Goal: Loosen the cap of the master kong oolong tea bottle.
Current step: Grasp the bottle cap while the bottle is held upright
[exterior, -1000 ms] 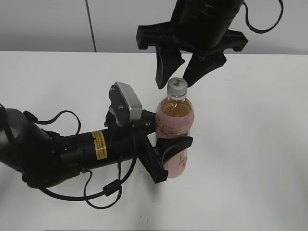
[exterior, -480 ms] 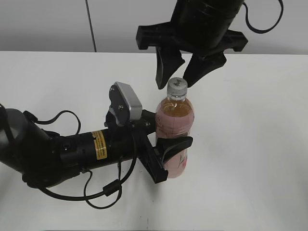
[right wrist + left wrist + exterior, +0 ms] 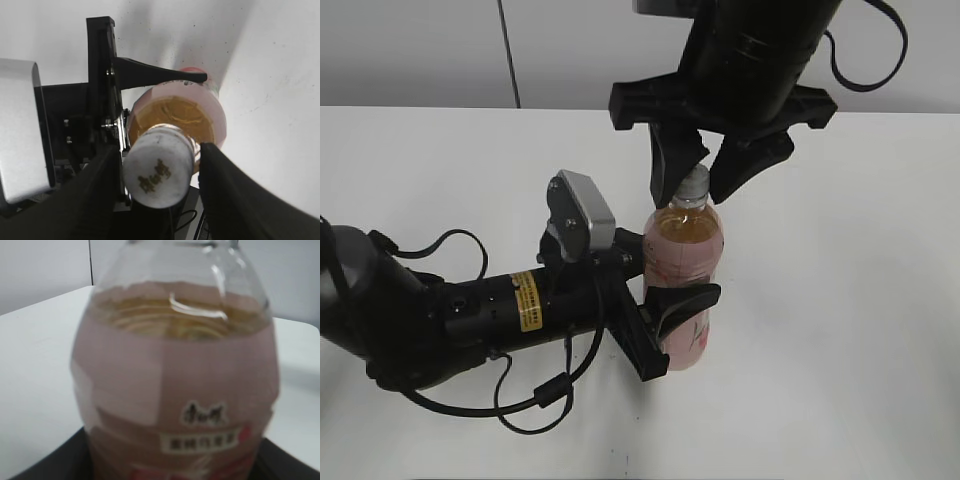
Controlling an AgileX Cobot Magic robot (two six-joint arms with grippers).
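**What we cannot see**

In the left wrist view the bottle (image 3: 175, 390) is blurred, its top and base cut off; we cannot read its label. In the exterior view the right gripper (image 3: 705, 172) hides part of the cap (image 3: 694, 180), so contact stays unclear to us.

The bottle (image 3: 684, 275) stands on the table (image 3: 840, 300), left pincer (image 3: 665, 315) around it, right pincer (image 3: 705, 175) flanking its cap (image 3: 693, 181).

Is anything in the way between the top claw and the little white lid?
Nothing visible. The right gripper is open with a finger on each side of the cap, and only air in between. The left gripper holds the bottle lower down.
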